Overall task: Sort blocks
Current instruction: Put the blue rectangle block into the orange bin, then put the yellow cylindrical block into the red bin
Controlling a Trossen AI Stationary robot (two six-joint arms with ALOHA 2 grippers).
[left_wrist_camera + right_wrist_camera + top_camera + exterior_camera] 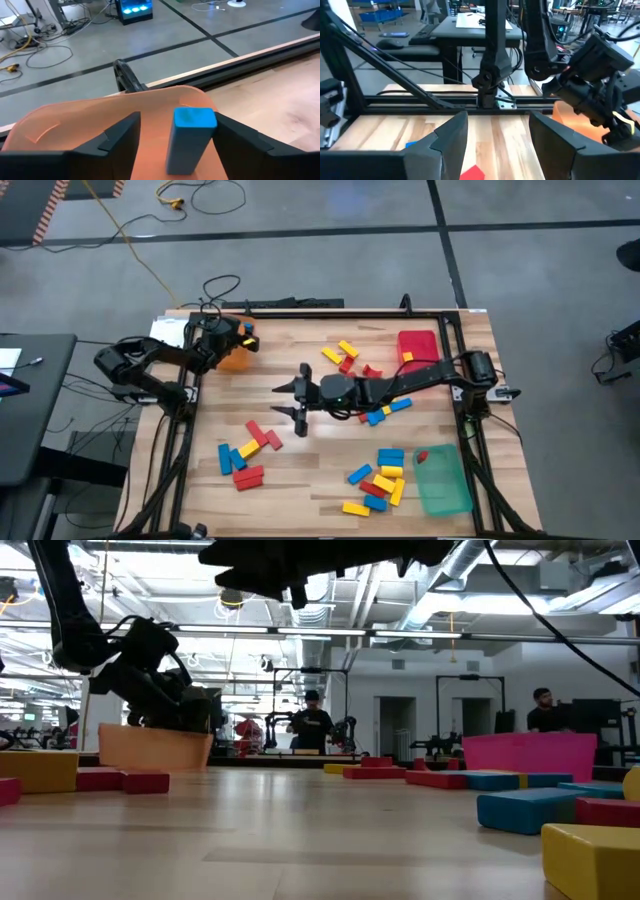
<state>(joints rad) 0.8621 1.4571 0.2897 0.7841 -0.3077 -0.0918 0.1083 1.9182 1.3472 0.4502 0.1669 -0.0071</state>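
My left gripper (240, 335) hovers over the orange tray (232, 360) at the table's far left, fingers open. A blue block (192, 137) stands on end between them above the tray floor (75, 125). My right gripper (283, 400) reaches to the table's middle, raised and open, with nothing between its fingers (455, 135). Red, yellow and blue blocks lie flat on the wood in loose groups: near left (250, 450), far middle (345, 355), near right (380, 475) and under the right arm (385, 410). My left gripper has its fingers on either side of the blue block, coming slanting down over the tray. A clear gap shows between the block and one finger (120, 135). The block's other side (212, 130) lies close to the other finger; I cannot tell whether they touch.
A red tray (418, 345) with a yellow block stands at the far right. A green tray (440, 480) with a red block stands at the near right. Black frame rails (300, 310) run along the table's edges. People stand in the room beyond (312, 725).
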